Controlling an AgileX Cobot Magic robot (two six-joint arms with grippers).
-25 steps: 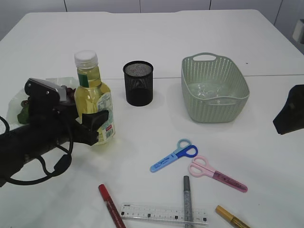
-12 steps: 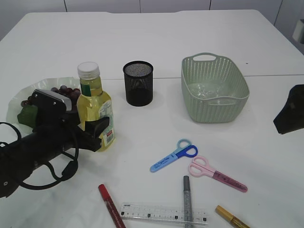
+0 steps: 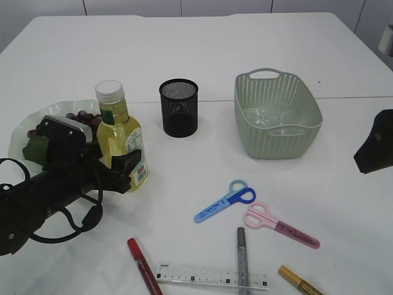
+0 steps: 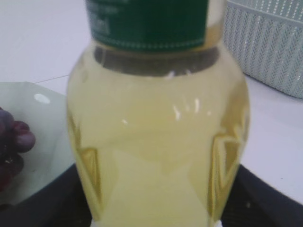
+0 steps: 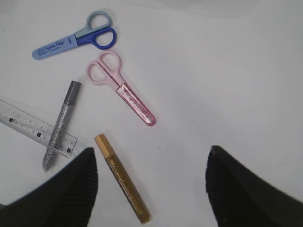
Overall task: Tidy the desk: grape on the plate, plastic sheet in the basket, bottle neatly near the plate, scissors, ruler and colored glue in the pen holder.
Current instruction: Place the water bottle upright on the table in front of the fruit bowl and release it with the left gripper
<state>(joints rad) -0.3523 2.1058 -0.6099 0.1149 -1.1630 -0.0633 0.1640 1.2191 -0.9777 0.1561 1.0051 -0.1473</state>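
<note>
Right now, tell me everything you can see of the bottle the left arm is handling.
The bottle is clear plastic, filled with pale yellow liquid, with a white screw cap, a green neck band and a printed label on its side. It stands upright on the white table beside the plate of grapes. The left gripper is opening around its lower body; in the wrist view the fingers flank it on both sides. Its base rests on the table.

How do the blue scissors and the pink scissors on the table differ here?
The blue scissors have two-tone blue handles; the pink scissors are pink throughout. Seen from the exterior view, the blue pair's handles point right and its tip left; the pink pair's handles point left, tip right. Both lie flat, closed and untouched on the white table.
</note>
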